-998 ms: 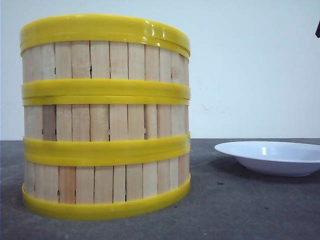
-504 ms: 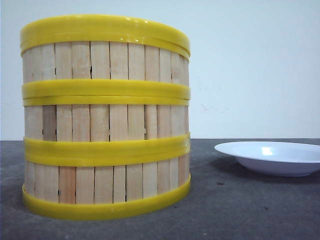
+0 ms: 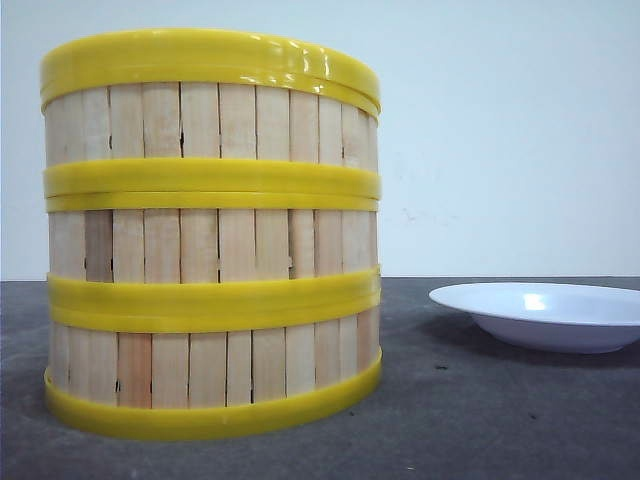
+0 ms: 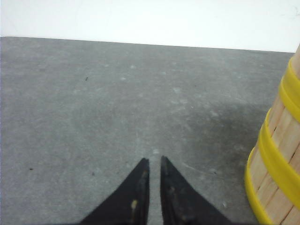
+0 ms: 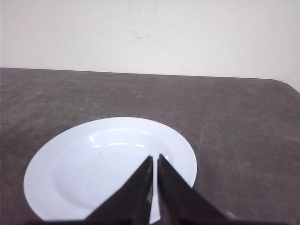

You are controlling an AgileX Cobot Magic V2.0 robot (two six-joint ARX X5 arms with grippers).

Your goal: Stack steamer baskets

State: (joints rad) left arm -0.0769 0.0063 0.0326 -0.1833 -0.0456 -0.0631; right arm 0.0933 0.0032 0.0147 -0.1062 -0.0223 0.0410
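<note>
1. Baskets: the three steamer baskets [image 3: 210, 235] stand as one upright column toward the bench's [image 3: 480, 420] left side, rims seated on one another, so stacking looks done.
2. Left hand [image 4: 154, 164], clenched and empty, hangs just beside the column, apparently clear of it.
3. Right hand [image 5: 155, 161], clenched and empty, hangs over the white plate [image 5: 75, 173].

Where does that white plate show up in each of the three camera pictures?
Front view: white plate at the right edge, on the table, apart from the stacked steamer baskets.
Left wrist view: not in it.
Right wrist view: plate beneath the right claw.
Shared landmark: the grey table.
</note>
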